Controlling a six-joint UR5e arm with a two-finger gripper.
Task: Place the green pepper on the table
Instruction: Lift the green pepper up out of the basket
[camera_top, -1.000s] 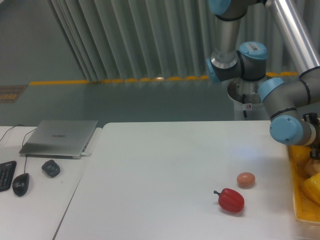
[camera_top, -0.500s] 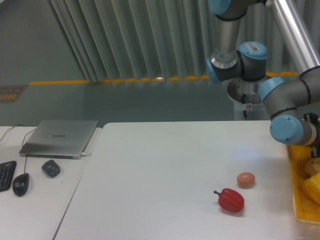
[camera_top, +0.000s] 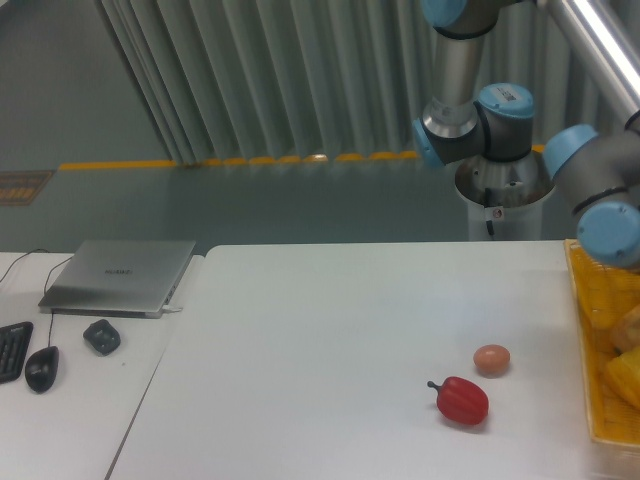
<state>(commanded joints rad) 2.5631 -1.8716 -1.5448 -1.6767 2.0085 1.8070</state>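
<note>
The green pepper is out of view. The white table (camera_top: 320, 340) fills the middle of the view. On it lie a red pepper (camera_top: 462, 400) with a dark stem and a small tan egg-like object (camera_top: 491, 359). The arm's wrist (camera_top: 605, 205) hangs at the right edge above a yellow bin (camera_top: 600, 340). The gripper itself lies beyond the right border of the frame.
The yellow bin at the right edge holds yellow and tan items. A smaller desk on the left carries a closed laptop (camera_top: 120, 275), a mouse (camera_top: 41, 368), a dark small object (camera_top: 101, 336) and a keyboard corner (camera_top: 12, 350). The robot base (camera_top: 500, 190) stands behind the table.
The arm's wrist has risen and shifted right, uncovering more of the yellow bin's back corner. The red pepper and the egg-like object have not moved.
</note>
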